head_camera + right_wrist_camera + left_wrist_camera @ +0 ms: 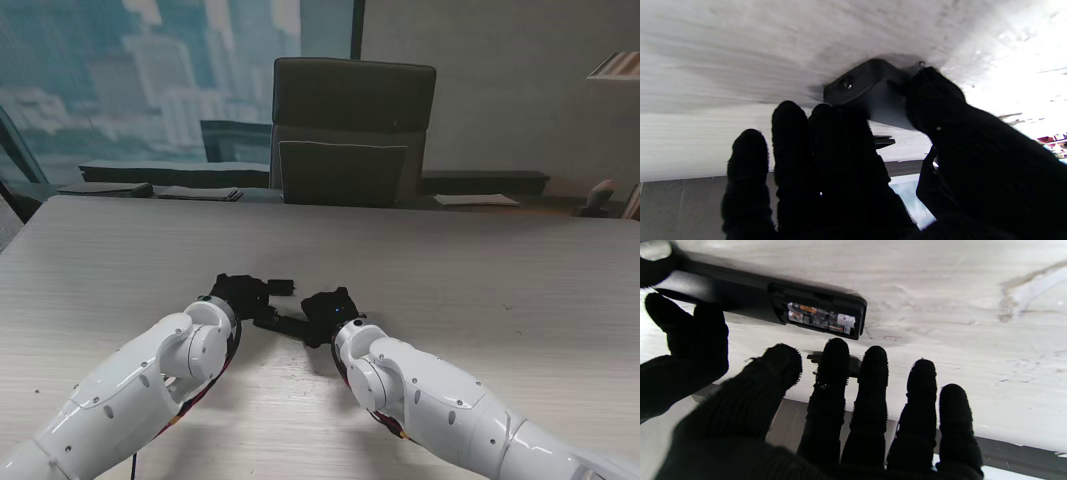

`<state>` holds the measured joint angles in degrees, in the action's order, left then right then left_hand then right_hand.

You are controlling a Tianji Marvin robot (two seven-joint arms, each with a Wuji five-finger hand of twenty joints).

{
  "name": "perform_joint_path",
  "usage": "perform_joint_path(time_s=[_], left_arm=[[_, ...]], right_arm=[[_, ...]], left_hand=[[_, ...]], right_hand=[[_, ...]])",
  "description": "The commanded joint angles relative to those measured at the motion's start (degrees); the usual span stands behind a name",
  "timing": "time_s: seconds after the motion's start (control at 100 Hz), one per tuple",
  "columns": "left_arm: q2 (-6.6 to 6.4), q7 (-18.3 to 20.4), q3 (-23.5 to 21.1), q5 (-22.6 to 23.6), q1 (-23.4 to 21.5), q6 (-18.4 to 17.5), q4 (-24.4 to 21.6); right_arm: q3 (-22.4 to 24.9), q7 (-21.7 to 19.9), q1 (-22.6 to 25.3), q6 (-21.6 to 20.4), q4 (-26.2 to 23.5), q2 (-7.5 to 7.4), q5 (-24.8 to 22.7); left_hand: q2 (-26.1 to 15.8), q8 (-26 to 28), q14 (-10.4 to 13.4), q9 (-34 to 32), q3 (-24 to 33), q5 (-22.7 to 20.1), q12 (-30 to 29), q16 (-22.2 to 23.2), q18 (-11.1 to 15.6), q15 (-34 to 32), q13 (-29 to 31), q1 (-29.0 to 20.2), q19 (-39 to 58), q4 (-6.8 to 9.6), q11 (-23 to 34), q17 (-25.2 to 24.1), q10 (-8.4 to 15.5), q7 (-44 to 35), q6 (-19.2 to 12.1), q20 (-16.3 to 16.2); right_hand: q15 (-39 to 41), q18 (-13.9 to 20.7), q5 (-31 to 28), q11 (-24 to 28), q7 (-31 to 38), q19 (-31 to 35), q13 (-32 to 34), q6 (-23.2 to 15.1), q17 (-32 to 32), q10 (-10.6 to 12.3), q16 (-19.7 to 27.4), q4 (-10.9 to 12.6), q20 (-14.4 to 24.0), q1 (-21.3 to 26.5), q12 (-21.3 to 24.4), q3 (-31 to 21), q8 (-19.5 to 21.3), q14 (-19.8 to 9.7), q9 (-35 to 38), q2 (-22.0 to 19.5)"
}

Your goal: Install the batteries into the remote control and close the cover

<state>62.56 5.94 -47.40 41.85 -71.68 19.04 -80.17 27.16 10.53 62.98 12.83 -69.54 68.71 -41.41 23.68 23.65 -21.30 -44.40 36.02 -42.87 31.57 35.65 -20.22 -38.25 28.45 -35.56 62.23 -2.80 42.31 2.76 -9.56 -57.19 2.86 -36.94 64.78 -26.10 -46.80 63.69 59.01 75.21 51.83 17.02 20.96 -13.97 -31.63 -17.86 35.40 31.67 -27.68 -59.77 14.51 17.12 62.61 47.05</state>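
Batteries seated in remote control [766, 303], mid-worktop [480, 270], gripped at one end by right hand [873, 150]. Left hand [826, 406] spread, holding nothing. Cover [282, 286] just beyond. Next, probably: fetch cover, slide shut.

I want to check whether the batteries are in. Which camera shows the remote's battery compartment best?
The left wrist view: the remote shows its open battery compartment with something inside. The stand view shows only a dark sliver of the remote between the robot hands; the right wrist view shows just one end.
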Motion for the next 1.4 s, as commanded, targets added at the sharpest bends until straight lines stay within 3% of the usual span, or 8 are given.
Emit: perform_joint_path(time_s=[0.0,0.28,0.42,0.63,0.82,1.19,1.39], left_arm=[[0.14,0.7,0.0,0.6,-0.2,0.5,-0.1],[-0.60,3.3,-0.7,1.5,-0.6,1.0,-0.6],[-1.17,5.3,-0.6,2.4,-0.5,1.0,-0.6],[-1.10,5.0,-1.2,2.1,-0.9,1.2,0.1],[-0.76,3.9,-2.3,0.4,-1.3,1.2,0.9],[-0.99,5.4,-2.1,-1.0,-0.8,0.1,2.2],[-1.09,5.9,-2.2,-1.7,-0.8,-1.0,2.6]], right_arm=[[-1.0,-2.0,1.7,-0.3,1.5,0.04,0.3],[-1.0,-1.9,1.8,-0.2,1.5,0.05,0.3],[-1.1,-2.0,1.8,-0.2,1.5,0.07,0.4],[-1.0,-2.1,1.8,-0.1,1.4,-0.01,0.3],[-1.1,-2.2,1.7,-0.1,1.4,0.01,0.4],[-1.2,-2.3,1.7,-0.1,1.4,0.01,0.4],[-1.2,-2.5,1.7,0.0,1.3,-0.07,0.4]], left_hand=[[-1.1,1.3,-0.2,-1.4,-1.1,0.8,0.8,0.0,0.7,-0.1,0.0,-0.2,-0.7,-1.09,1.9,-0.7,1.4,-4.0,-1.3,0.5],[-2.7,1.9,-0.7,-3.3,-2.0,-1.8,1.1,-0.1,0.2,-0.3,1.0,-0.2,-0.7,-0.68,2.8,-0.3,1.0,-9.4,-1.6,0.3],[-3.3,0.0,-0.5,-2.6,-2.7,-1.4,0.7,-0.4,0.4,0.2,0.5,0.2,-0.9,-0.60,1.7,-0.4,0.9,-6.4,-0.7,0.4],[-4.8,0.5,0.0,-1.8,-3.2,-0.9,0.8,-0.4,0.6,0.4,0.0,2.9,-1.3,-0.19,1.5,-0.6,0.8,-4.8,0.1,0.5],[-6.4,0.0,-0.1,-0.8,-2.3,-1.9,0.4,-0.8,0.7,1.3,-0.9,5.5,-2.4,0.54,-0.1,-1.5,0.1,5.5,2.6,1.0],[-2.1,-3.3,1.3,1.1,-1.7,-1.4,-0.8,-2.0,1.0,3.5,-1.8,-2.4,-6.3,-1.76,-2.7,-2.9,1.1,11.8,1.3,2.6],[-0.8,-4.2,2.1,2.1,-0.3,-0.9,-1.2,-2.5,1.2,4.7,-2.4,-2.1,-8.2,-1.90,-3.5,-3.3,1.3,13.5,1.4,3.4]], right_hand=[[0.7,0.3,-6.4,-3.1,4.5,2.0,-0.7,-13.9,-0.1,1.2,0.0,2.4,1.0,6.7,1.2,-6.7,1.2,-2.0,-1.1,-3.0],[0.8,0.3,-6.3,-3.1,4.5,2.0,-0.6,-13.9,-0.2,1.2,0.0,2.4,1.0,6.6,1.2,-6.7,1.4,-1.9,-1.1,-3.1],[0.8,0.3,-6.3,-3.1,4.6,2.0,-0.7,-14.0,-0.2,1.2,0.0,2.4,1.0,6.6,1.2,-6.7,1.5,-2.0,-1.2,-3.1],[0.8,0.3,-6.3,-3.1,4.6,2.0,-0.7,-14.0,-0.2,1.2,0.0,2.5,1.0,6.6,1.2,-6.7,1.5,-1.9,-1.2,-3.1],[0.7,0.3,-6.3,-3.0,4.6,2.0,-0.8,-14.0,-0.2,1.2,0.0,2.5,1.0,6.6,1.2,-6.7,1.5,-2.0,-1.2,-3.0],[0.8,0.4,-6.3,-3.0,4.6,2.0,-0.7,-14.1,-0.2,1.2,-0.1,2.6,1.1,6.6,1.2,-6.8,1.5,-2.0,-1.1,-2.8],[0.8,0.4,-6.3,-3.0,4.6,2.1,-0.7,-14.0,-0.2,1.2,-0.1,2.6,1.1,6.5,1.2,-6.8,1.5,-1.9,-1.2,-2.8]])
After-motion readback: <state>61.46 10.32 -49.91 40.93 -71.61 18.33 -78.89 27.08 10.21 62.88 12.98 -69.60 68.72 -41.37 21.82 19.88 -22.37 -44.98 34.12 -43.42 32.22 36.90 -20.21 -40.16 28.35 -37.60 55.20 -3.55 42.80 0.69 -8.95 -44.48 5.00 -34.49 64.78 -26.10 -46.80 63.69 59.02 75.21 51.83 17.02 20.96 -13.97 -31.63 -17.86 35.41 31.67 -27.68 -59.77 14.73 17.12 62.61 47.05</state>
